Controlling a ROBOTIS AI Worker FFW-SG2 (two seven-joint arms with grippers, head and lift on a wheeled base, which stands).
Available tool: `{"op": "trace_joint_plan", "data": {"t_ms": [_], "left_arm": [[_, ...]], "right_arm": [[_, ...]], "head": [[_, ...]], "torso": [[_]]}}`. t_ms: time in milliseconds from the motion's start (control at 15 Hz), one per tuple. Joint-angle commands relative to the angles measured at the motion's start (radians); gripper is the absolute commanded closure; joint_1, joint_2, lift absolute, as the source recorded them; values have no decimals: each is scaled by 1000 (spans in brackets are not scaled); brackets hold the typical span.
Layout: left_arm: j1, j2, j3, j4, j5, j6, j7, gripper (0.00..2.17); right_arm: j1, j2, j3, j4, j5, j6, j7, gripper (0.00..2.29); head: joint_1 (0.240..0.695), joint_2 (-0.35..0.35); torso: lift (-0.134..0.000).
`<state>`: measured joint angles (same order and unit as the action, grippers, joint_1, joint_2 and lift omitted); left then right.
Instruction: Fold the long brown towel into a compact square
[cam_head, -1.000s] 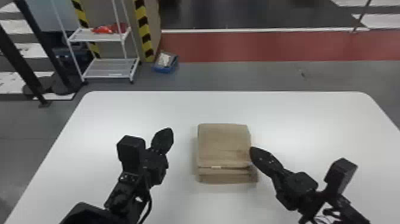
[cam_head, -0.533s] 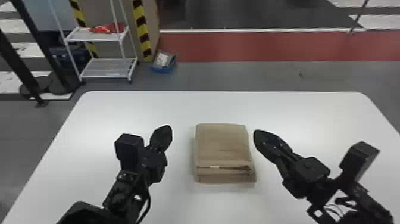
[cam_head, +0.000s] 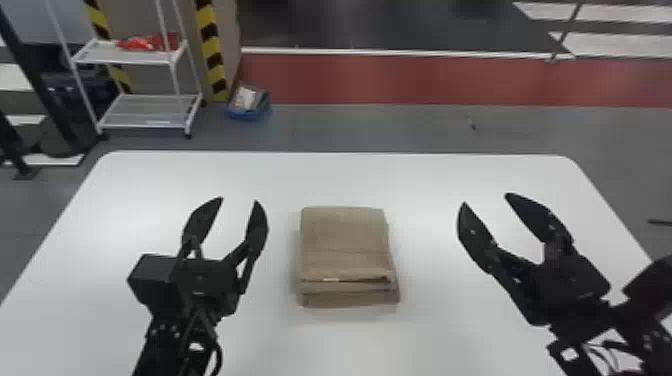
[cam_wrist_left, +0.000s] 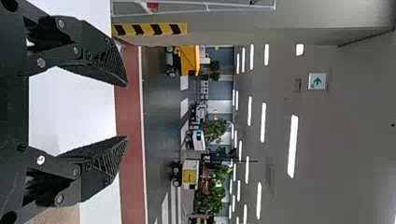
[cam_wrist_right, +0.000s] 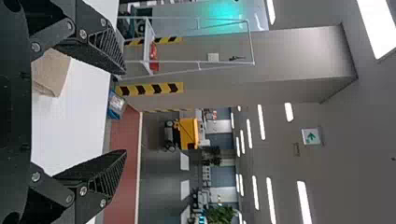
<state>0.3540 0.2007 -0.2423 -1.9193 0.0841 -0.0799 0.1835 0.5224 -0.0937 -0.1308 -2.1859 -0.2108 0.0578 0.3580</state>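
Empty and released, the left hand (cam_head: 239, 200) sits to the left of the brown towel (cam_head: 345, 240), its two black fingers spread apart and pointing toward the far side of the tabletop (cam_head: 450, 175). Over on the right, the right hand (cam_head: 486, 198) is just as empty, its fingers wide apart too, and neither one touches the cloth. Between them the towel lies flat near the middle of the white tabletop, folded into a thick, compact, nearly square stack. Its layers show along the near edge, where the lowest one sticks out a little toward the near side, and I can make out a small pale tag (cam_head: 331, 279) on that near side. Beyond the tabletop, at the far left, stands a white rack (cam_head: 145, 120) with something red (cam_head: 145, 42) on its upper shelf; a blue box (cam_head: 245, 114) sits on the floor just beside it.
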Motion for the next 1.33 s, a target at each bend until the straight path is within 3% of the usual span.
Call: {"op": "trace_joint_plan", "data": {"t_ms": [0, 133, 267, 533, 733, 1267], "left_arm": [[45, -6, -2, -10, -27, -31, 19, 33], [74, -4, -2, -29, -55, -31, 25, 33], [99, -4, 15, -64, -55, -16, 25, 33], [138, -6, 104, -178, -24, 125, 10, 39], [157, -6, 156, -253, 29, 150, -35, 46], [165, 5, 156, -262, 17, 134, -21, 46]], "right_arm": [[34, 5, -26, 6, 2, -55, -10, 49], [68, 25, -50, 8, -16, -80, -28, 53], [96, 43, -101, 17, -101, -80, -22, 66], [125, 42, -151, 41, -173, -74, -19, 76], [143, 54, -144, -9, -168, -34, -19, 80], [153, 78, -108, -40, -140, -15, -31, 80]], "head": [[695, -64], [695, -83], [695, -111], [695, -149], [695, -137], [695, -78]], "torso": [[-114], [-114], [-114], [-114], [-114], [-114]]}}
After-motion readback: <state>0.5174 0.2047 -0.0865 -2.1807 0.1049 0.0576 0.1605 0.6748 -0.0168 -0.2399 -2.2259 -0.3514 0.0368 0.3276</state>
